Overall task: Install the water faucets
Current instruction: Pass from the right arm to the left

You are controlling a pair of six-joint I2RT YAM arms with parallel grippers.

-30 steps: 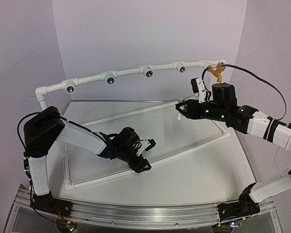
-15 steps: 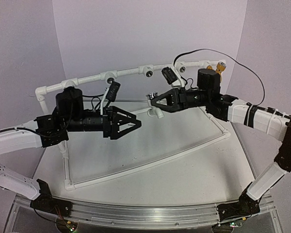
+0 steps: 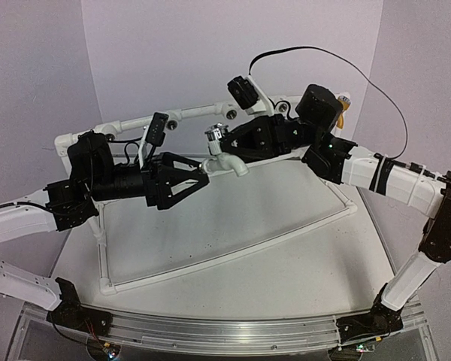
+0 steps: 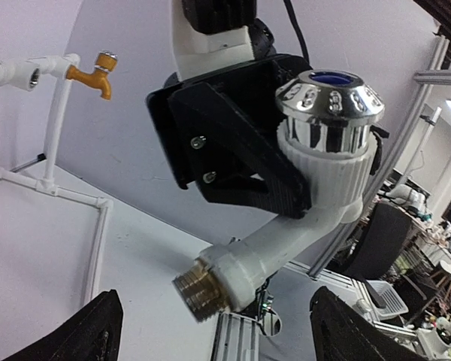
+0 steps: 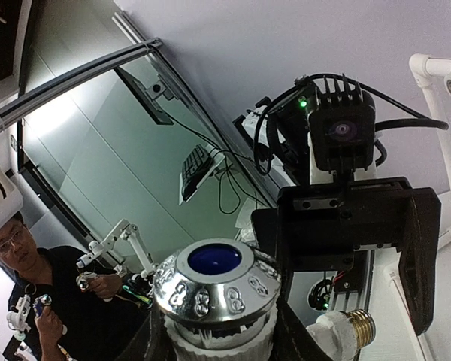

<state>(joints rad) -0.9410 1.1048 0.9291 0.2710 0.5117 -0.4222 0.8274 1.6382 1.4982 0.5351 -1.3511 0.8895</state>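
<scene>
A robotics lab: black office chairs (image 4: 391, 235) among cluttered desks at right of the left wrist view; a dark computer keyboard (image 5: 198, 168) and small white robot arm (image 5: 122, 238) at centre-left of the right wrist view.

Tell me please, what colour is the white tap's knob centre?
Blue; the tap's knob shows best in right wrist view.

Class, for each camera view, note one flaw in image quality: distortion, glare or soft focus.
Top external: wide-angle distortion bows the aluminium rail along the bottom. Left wrist: the chrome cap of the white faucet throws bright glints, and its brass thread looks slightly soft. Right wrist: that cap fills the foreground, glinting, in front of a bright, washed-out background.
</scene>
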